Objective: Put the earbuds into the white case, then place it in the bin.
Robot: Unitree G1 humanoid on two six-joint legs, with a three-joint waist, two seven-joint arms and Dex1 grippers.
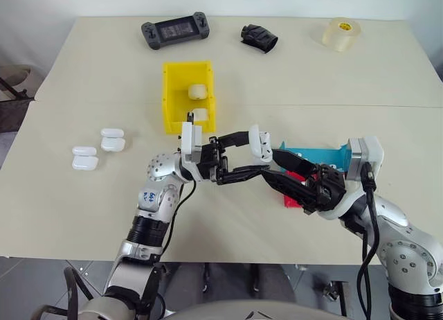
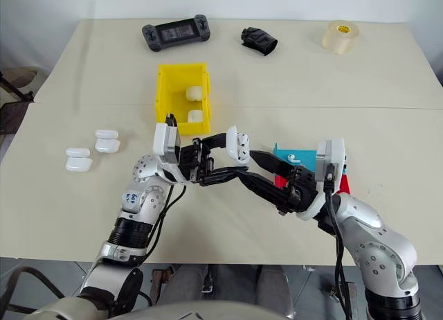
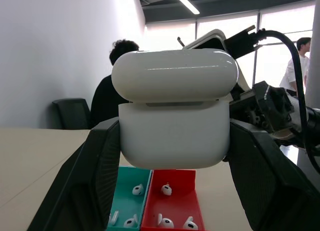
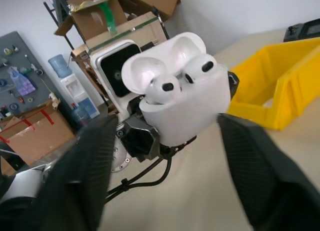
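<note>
Left claw (image 1: pixel 239 154) is clamped on the white case (image 1: pixel 261 142), holding it above the table (image 1: pixel 83 202) with its lid hinged open. Two earbuds (image 4: pixel 184 79) sit in the case's sockets. Right claw (image 1: pixel 291 173) stands just beside the case, fingers spread apart, gripping nothing. Bin (image 1: pixel 176 91) rests farther back on the table, with two white cases inside. Blue tray (image 1: pixel 315 156) and red tray (image 3: pixel 172 203) lie side by side under the right arm, loose earbuds in each. Two spare cases (image 1: pixel 98 149) lie on the table's left part
</note>
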